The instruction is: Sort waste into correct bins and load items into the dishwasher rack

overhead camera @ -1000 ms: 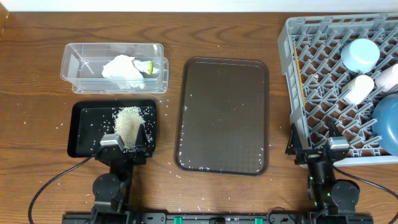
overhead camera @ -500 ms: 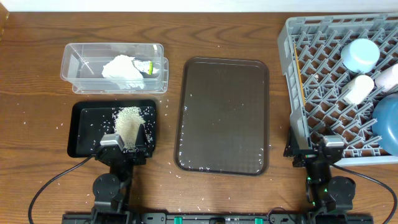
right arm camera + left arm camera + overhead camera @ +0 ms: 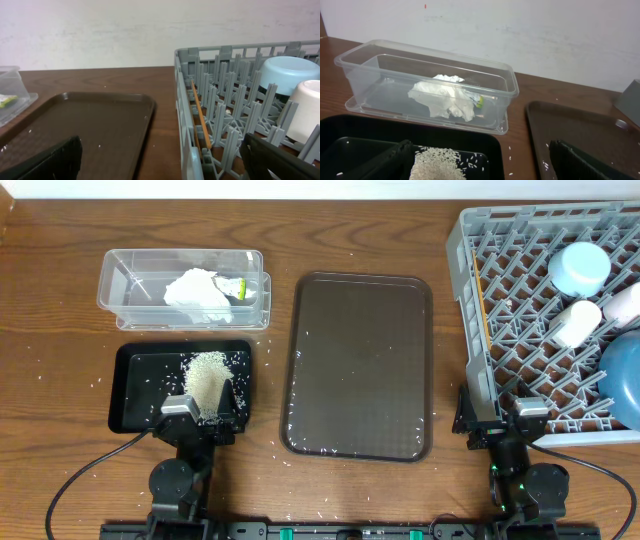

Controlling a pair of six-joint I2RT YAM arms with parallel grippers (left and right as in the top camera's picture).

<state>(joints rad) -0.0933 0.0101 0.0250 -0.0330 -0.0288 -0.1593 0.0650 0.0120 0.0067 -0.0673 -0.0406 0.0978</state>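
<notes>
Since a second ago the right gripper [image 3: 161, 142] has drifted slightly towards the brown serving tray [image 3: 360, 360] and the table's near edge. Its jaws are spread wide with nothing between them. The left gripper [image 3: 477, 150] has not shifted; its jaws are also apart and empty, poised over the near end of the black tray [image 3: 130, 390].

The dishwasher rack [image 3: 480, 240] stands just right of the serving tray. It holds the small light-blue bowl [image 3: 580, 267], white cup [image 3: 572, 322], pink cup [image 3: 628, 302] and large blue bowl [image 3: 622, 380], all on the side away from the serving tray. A thin wooden strip along the rack wall nearest the serving tray looks like the chopsticks [image 3: 200, 122], though the pegs hide part of it.

Left of the serving tray, at its far end, sits the clear tub [image 3: 120, 275] with the crumpled napkin [image 3: 198, 292] and the yellow-green wrapper [image 3: 241, 288] touching inside. Left of the serving tray's near end lies the black tray, a mound of rice [image 3: 207, 375] on it. Stray grains dot the serving tray's near edge and the wooden table [image 3: 50, 330] around it.
</notes>
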